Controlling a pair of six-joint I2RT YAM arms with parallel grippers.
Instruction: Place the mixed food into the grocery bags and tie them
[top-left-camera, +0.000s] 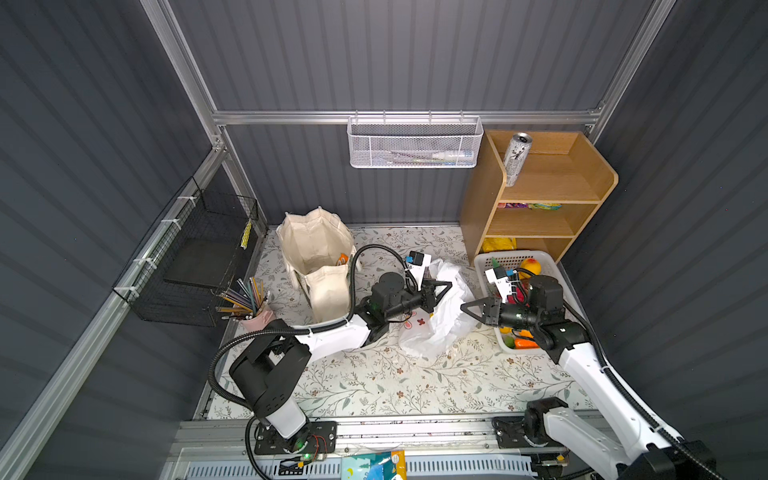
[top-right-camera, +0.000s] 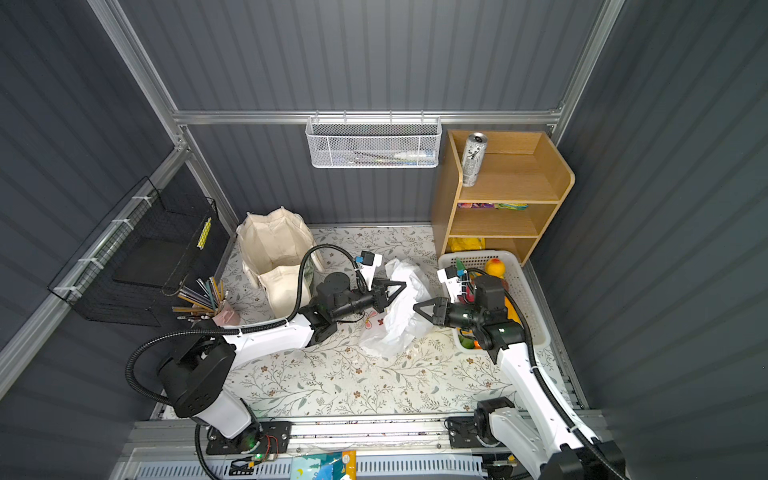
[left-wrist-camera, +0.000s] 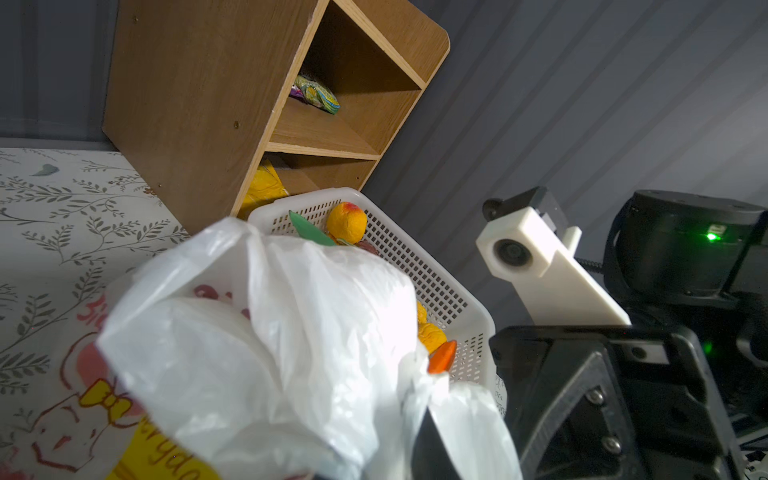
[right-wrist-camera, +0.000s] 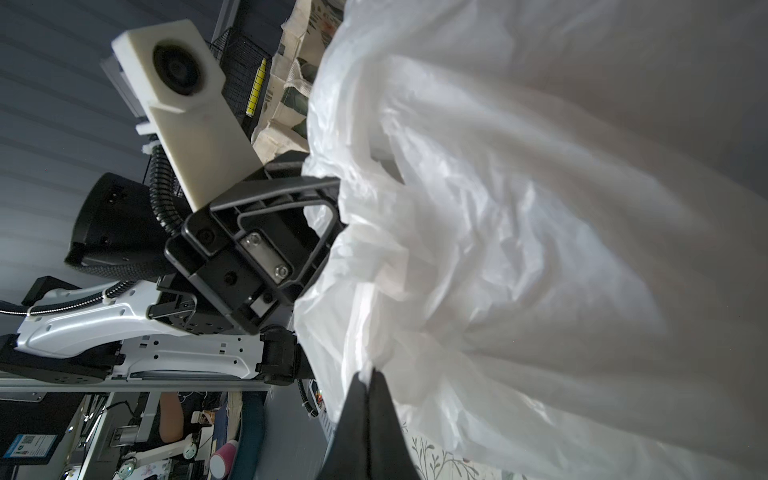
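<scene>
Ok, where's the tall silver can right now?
In both top views the silver can stands on the top level of the wooden shelf unit at the back right, close to the unit's left wall.

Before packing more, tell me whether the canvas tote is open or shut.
Open: the canvas tote gapes wide, its inside visible in both top views.

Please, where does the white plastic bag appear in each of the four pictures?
In both top views: the white plastic bag lies crumpled mid-table, left of the white basket.
Left wrist view: the bag fills the foreground and hides part of that basket.
Right wrist view: the bag fills most of the picture.
Shared landmark: the floral table cover.
</scene>
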